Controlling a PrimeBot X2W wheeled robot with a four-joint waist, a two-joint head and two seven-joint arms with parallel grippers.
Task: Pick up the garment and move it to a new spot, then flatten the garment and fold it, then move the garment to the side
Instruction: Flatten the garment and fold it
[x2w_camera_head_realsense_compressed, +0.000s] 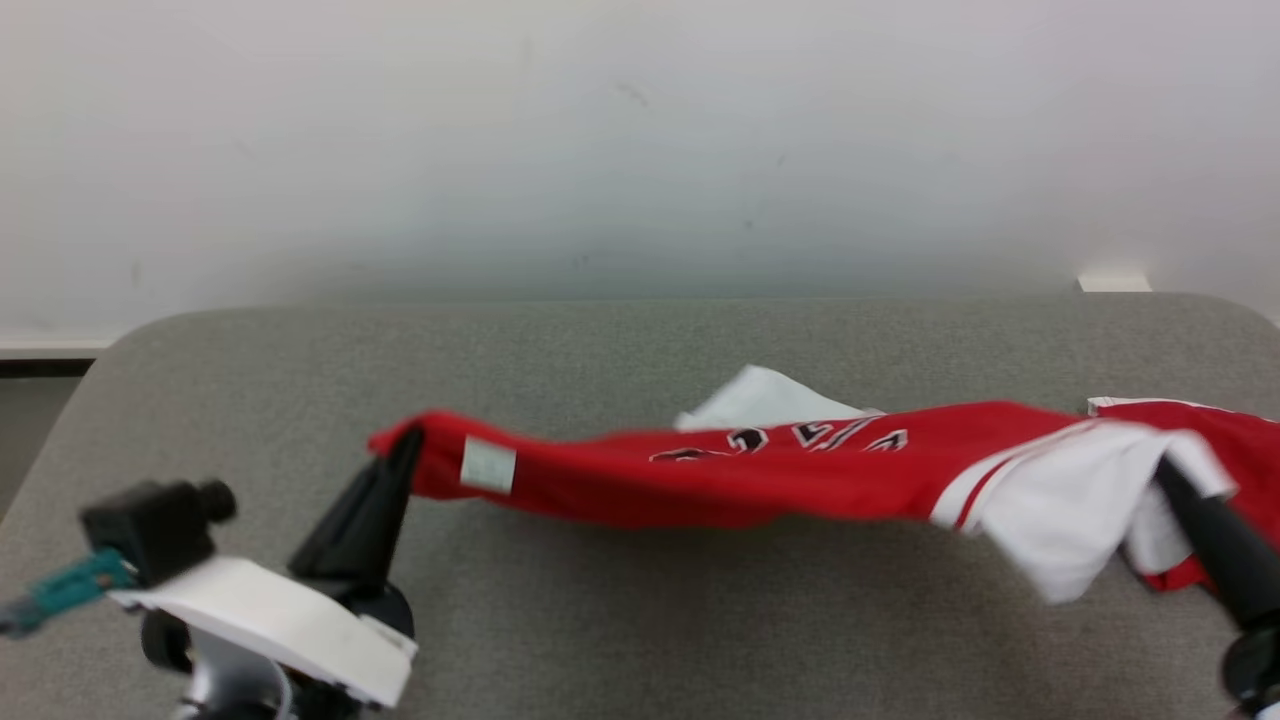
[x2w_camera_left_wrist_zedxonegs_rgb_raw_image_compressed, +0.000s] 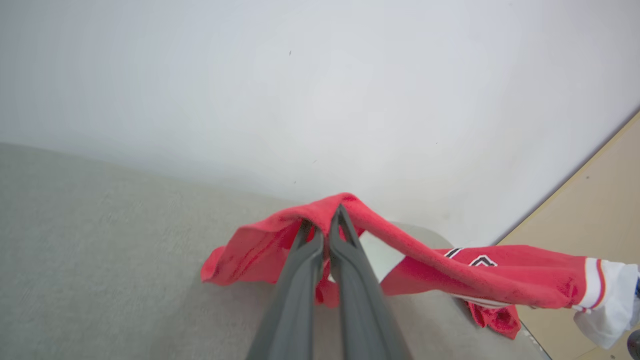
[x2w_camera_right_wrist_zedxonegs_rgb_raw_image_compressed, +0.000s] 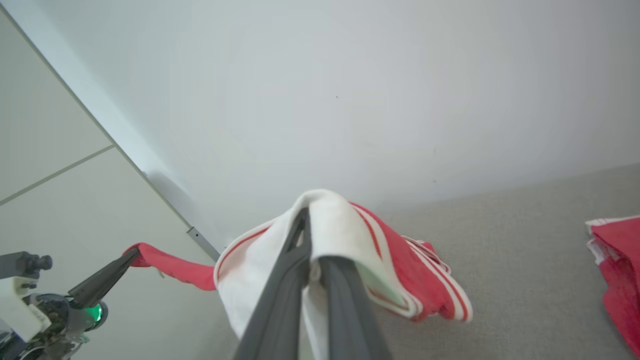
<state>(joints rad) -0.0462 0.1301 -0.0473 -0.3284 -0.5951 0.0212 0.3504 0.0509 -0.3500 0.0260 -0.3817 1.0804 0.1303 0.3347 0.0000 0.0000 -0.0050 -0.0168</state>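
Note:
The garment (x2w_camera_head_realsense_compressed: 700, 480) is a red jersey with white trim and dark lettering, stretched in the air between my two grippers above the grey table (x2w_camera_head_realsense_compressed: 600, 340). My left gripper (x2w_camera_head_realsense_compressed: 405, 438) is shut on its red left end, seen close up with the fingers pinching a fold (x2w_camera_left_wrist_zedxonegs_rgb_raw_image_compressed: 322, 220). My right gripper (x2w_camera_head_realsense_compressed: 1165, 470) is shut on the white-trimmed right end, which drapes over the fingertips (x2w_camera_right_wrist_zedxonegs_rgb_raw_image_compressed: 306, 215). The cloth (x2w_camera_left_wrist_zedxonegs_rgb_raw_image_compressed: 500, 275) sags slightly in the middle. In the right wrist view the left gripper (x2w_camera_right_wrist_zedxonegs_rgb_raw_image_compressed: 131, 253) holds the far red corner.
A white flap (x2w_camera_head_realsense_compressed: 760, 400) shows behind the stretched cloth. More red fabric with white trim (x2w_camera_right_wrist_zedxonegs_rgb_raw_image_compressed: 615, 260) lies on the table at the right; whether it belongs to the same garment I cannot tell. A pale wall stands behind the table, and floor lies beyond its edges.

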